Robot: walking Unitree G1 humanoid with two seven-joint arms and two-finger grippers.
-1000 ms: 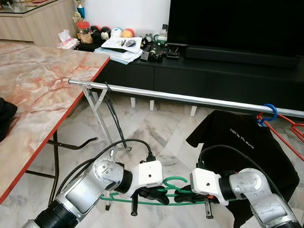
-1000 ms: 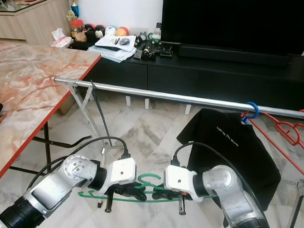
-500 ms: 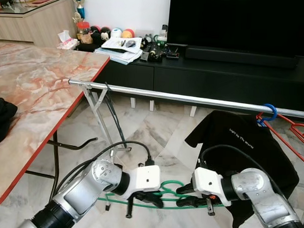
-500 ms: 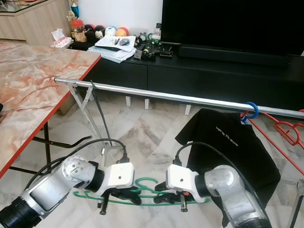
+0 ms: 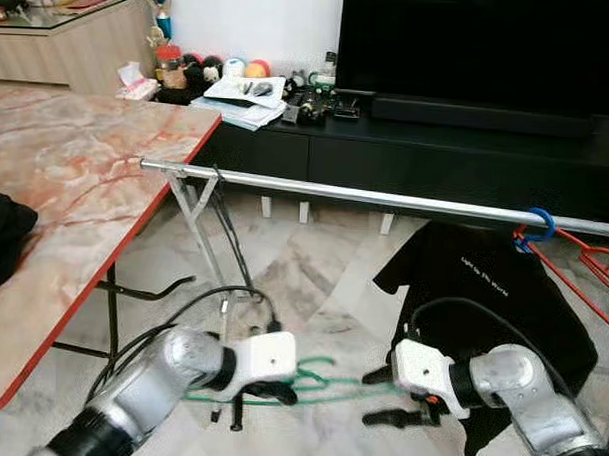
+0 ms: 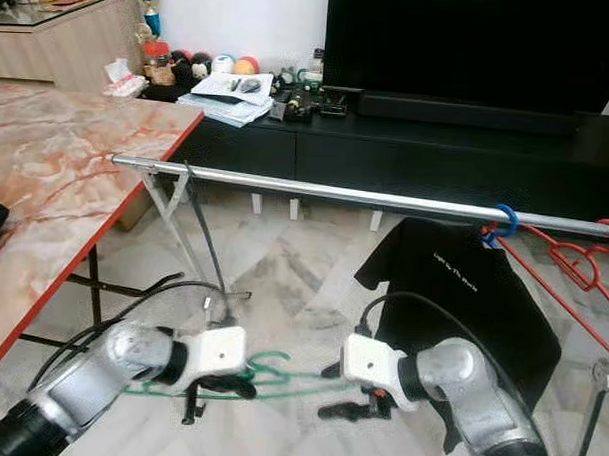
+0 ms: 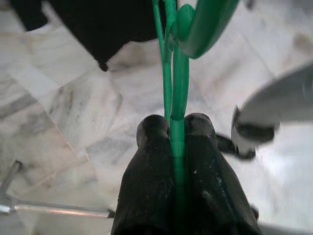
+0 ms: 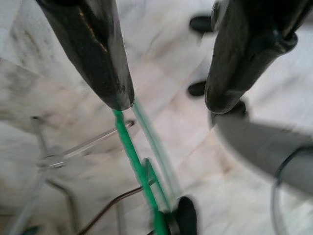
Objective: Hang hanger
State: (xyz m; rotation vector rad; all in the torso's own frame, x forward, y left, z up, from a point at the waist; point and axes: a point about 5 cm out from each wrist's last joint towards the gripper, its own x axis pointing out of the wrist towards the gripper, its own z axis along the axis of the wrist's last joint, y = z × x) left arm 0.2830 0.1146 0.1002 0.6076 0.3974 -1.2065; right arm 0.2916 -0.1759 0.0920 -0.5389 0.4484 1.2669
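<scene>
Gripping the green hanger (image 5: 329,386) low over the marble floor (image 5: 313,258), the left hand (image 5: 269,392) is clenched on its wire. The right hand (image 5: 399,396) is spread, fingers (image 8: 105,63) released beside the wire. A black shirt (image 5: 492,295) with small unreadable white lettering hangs from the rail (image 5: 386,198), well above.

A thin green plastic hanger (image 5: 324,387) lies roughly level, low above the marble floor, well below the metal rail (image 5: 386,198).
</scene>
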